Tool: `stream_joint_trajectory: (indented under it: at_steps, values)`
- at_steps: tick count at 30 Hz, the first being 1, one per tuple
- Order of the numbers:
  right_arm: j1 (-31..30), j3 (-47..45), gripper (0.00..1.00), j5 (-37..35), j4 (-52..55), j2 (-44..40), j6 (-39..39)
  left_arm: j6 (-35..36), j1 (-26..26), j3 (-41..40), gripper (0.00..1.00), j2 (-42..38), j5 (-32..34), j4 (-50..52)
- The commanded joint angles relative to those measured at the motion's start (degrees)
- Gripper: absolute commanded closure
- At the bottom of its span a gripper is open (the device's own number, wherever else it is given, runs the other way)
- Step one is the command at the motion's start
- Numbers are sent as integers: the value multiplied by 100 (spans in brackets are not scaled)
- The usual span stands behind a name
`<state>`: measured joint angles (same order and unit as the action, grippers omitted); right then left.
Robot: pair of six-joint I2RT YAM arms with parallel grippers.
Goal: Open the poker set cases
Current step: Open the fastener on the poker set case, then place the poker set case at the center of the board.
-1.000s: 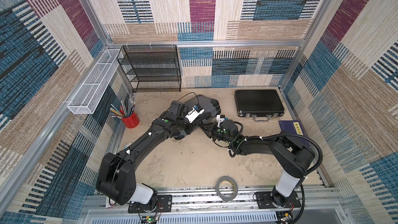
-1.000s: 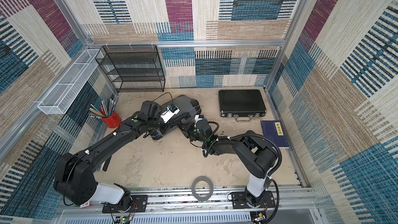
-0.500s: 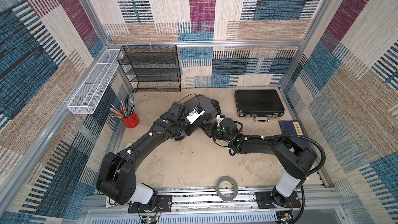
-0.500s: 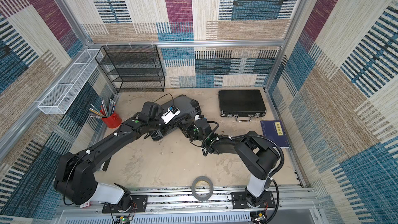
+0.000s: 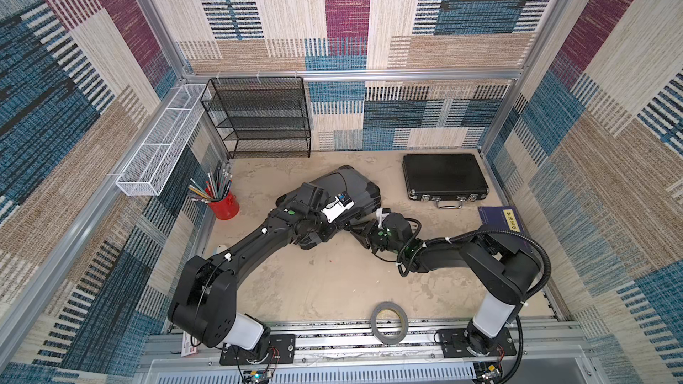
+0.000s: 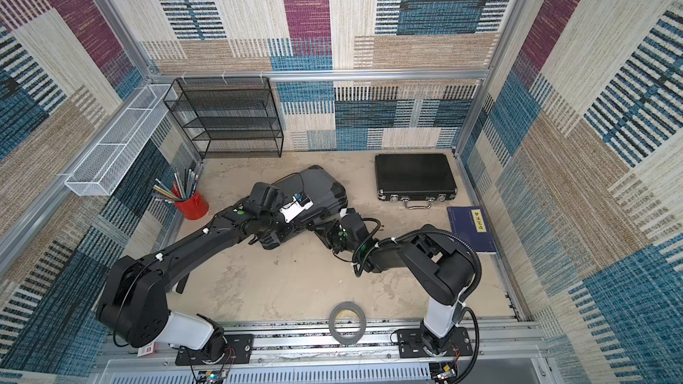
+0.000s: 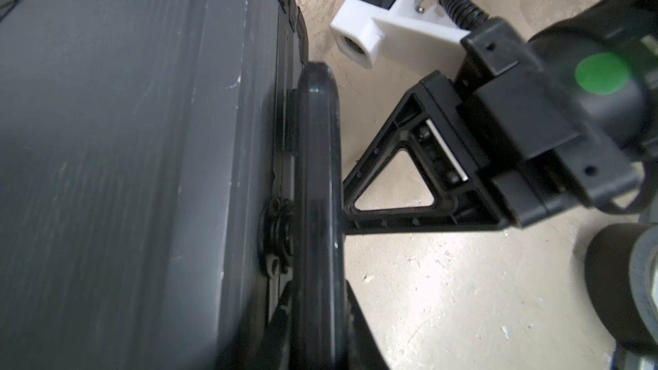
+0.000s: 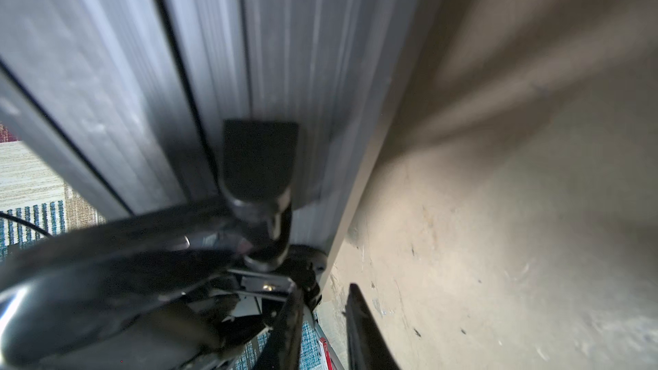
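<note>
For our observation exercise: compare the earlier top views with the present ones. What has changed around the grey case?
Both arms and the grey case moved lower and toward the front, with the right gripper staying at the handle side of the grey case. The left gripper stays shut on its black handle. The black case, dark blue book and tape roll lie unmoved.
</note>
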<state>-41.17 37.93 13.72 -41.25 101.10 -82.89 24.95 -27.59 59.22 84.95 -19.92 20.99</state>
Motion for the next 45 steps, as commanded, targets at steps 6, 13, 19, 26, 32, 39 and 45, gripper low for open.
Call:
stream_joint_trajectory:
  at_steps: [6, 13, 19, 26, 32, 39, 45]
  values:
    - [115, -294, 74, 114, 18, -27, 139, 510, 0, 46, 100, 117, -150, -434]
    - [223, -544, 74, 162, 263, -329, 507, 562, 4, -46, 100, 180, 53, -360]
    - [397, -812, 73, 19, 641, -784, 939, 707, -52, -227, 100, 228, 412, -357]
    - [748, -841, 72, -253, 1484, -1437, 1900, 879, -293, -332, 100, 449, 998, -256]
    - [1022, -935, 70, -215, 1780, -1584, 2355, 882, -505, -405, 100, 588, 1279, -187]
    - [1029, -1120, 57, 106, 1501, -1346, 2446, 907, -788, -413, 100, 701, 1680, 12]
    - [1025, -905, 46, 278, 1607, -1308, 2835, 737, -1071, -544, 83, 596, 1951, 51]
